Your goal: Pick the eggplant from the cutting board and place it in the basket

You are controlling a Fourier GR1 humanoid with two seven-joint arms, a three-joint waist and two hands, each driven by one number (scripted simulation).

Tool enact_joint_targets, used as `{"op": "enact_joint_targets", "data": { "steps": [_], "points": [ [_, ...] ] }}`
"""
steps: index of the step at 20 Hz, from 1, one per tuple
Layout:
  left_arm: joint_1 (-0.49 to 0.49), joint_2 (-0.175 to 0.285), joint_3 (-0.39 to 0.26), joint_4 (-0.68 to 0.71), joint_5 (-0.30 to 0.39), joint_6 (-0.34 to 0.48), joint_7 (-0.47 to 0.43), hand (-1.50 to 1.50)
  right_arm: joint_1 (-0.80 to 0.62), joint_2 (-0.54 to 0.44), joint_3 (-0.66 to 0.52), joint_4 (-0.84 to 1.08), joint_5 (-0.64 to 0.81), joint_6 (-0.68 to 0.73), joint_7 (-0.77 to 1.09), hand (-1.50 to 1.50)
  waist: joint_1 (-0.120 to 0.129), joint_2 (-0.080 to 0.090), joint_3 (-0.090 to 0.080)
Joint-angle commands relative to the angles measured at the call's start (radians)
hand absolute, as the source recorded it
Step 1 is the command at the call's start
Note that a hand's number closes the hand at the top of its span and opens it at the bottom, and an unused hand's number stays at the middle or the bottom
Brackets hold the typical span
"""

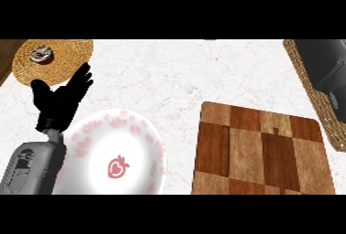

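Note:
The wooden cutting board [260, 151] lies at the lower right, and no eggplant shows on it. The woven basket [316, 98] stands at the right edge, only partly in view. A dark grey shape [327, 64] covers its inside. I cannot tell whether that shape is my right hand, the eggplant or the basket's shadowed inside. My left hand [62, 99] rests open at the left, fingers up, just above the plate's far rim.
A white plate [118, 155] with pink marks and a red strawberry print lies at the lower left, beside the board. A round woven mat [67, 57] at the back left carries a small dark cupcake-like thing [42, 55]. Marble counter [189, 73] shows between them.

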Motion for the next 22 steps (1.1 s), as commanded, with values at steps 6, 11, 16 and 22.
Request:
{"op": "enact_joint_targets", "data": {
  "steps": [6,11,16,22],
  "points": [
    [0.009,-0.001,0.003,-0.006,-0.002,0.006,0.006,0.00,-0.034,-0.115,-0.010,0.116,0.123,-0.003,0.223,1.50,-0.013,-0.003,0.001],
    [0.025,0.000,0.011,-0.009,0.016,-0.006,0.018,0.00,-0.020,-0.158,-0.021,0.150,0.160,0.013,0.259,1.50,-0.020,-0.008,0.002],
    [0.040,0.020,0.040,0.018,0.020,-0.014,-0.035,0.00,0.021,-0.171,-0.063,0.153,0.146,-0.042,0.226,1.50,-0.040,-0.009,0.003],
    [0.050,0.022,0.041,-0.027,0.026,-0.007,0.014,0.00,0.119,-0.143,-0.085,0.158,0.155,-0.135,0.225,1.50,-0.055,-0.022,0.005]
  ]
}}
